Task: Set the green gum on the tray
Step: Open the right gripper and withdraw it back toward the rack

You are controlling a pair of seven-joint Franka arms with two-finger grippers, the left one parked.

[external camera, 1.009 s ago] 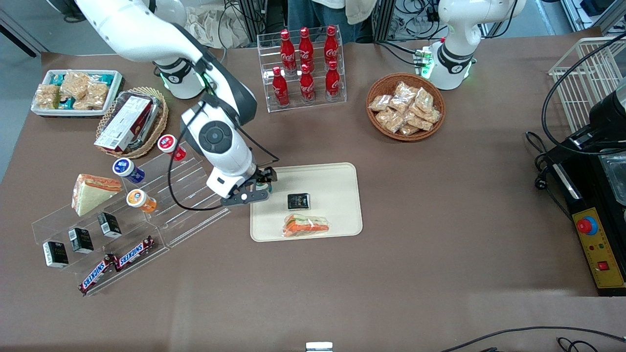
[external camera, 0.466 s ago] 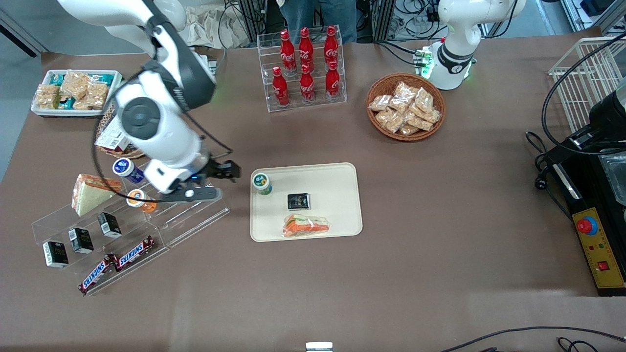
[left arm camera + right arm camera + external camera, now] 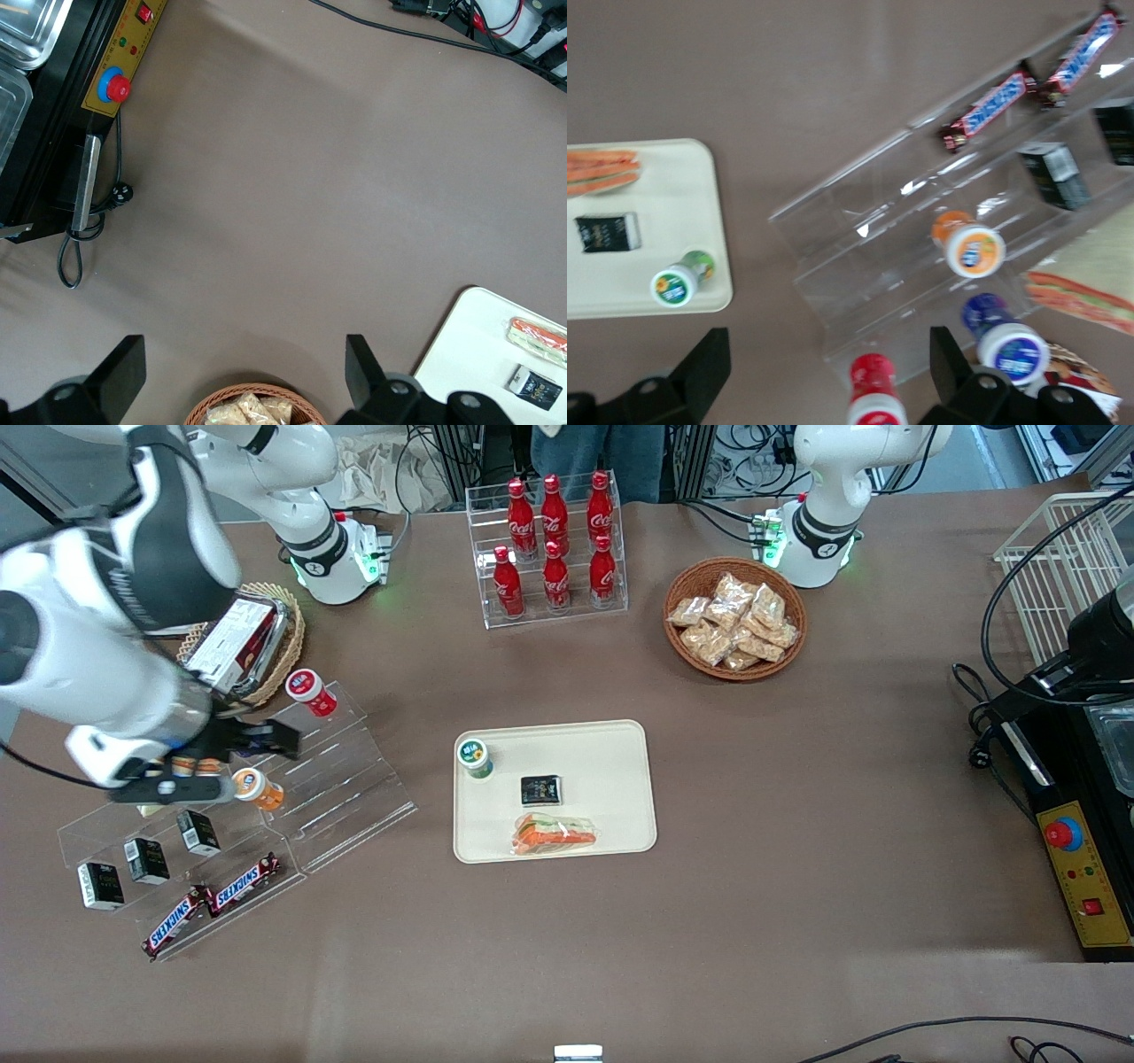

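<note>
From the front cam I've got the green gum standing upright on the tray, in the corner nearest the working arm's end of the counter. A small black packet and a wrapped sandwich share the tray, nearer the camera. My gripper hangs over the clear stepped rack, jaws spread and holding nothing, with the orange bottle just beside it.

Right wrist cam: green gum on the tray corner, well apart from the rack's orange, blue and red bottles.

Left wrist cam catches part of the tray, with the sandwich and black packet.
</note>
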